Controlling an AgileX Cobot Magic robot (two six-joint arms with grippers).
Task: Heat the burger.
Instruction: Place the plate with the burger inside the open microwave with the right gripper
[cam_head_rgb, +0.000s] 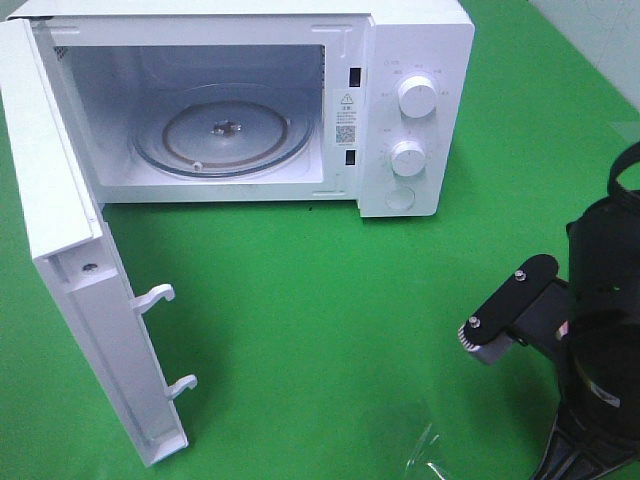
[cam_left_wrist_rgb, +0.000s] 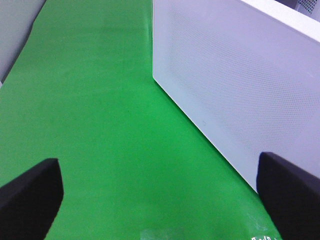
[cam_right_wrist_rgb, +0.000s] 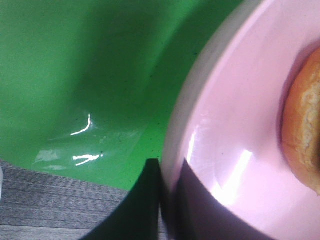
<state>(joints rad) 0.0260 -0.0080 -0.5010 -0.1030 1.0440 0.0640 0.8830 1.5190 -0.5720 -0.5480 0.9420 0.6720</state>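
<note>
Half done at most: microwave door (cam_head_rgb: 90, 300) open, turntable (cam_head_rgb: 225, 135) empty; right gripper (cam_right_wrist_rgb: 161, 172) clenched on rim of pink plate (cam_right_wrist_rgb: 235, 125) carrying burger (cam_right_wrist_rgb: 305, 130); left gripper (cam_left_wrist_rgb: 160, 195) spread, holding nothing.

The microwave (cam_head_rgb: 400, 40) stands at the back of the table (cam_head_rgb: 320, 300), with its door (cam_head_rgb: 70, 270) swung out to the left and forward. The turntable (cam_head_rgb: 225, 130) lies inside on the oven floor. Right of the opening, a knob (cam_head_rgb: 417, 97) sits above a second knob (cam_head_rgb: 408, 158). The right arm (cam_head_rgb: 600, 300) is at the front right. The burger (cam_right_wrist_rgb: 302, 135) lies on the plate (cam_right_wrist_rgb: 240, 125), whose rim sits between the fingers of the right gripper (cam_right_wrist_rgb: 167, 195). The left gripper (cam_left_wrist_rgb: 160, 200) hangs over the table beside the door's outer face.
</note>
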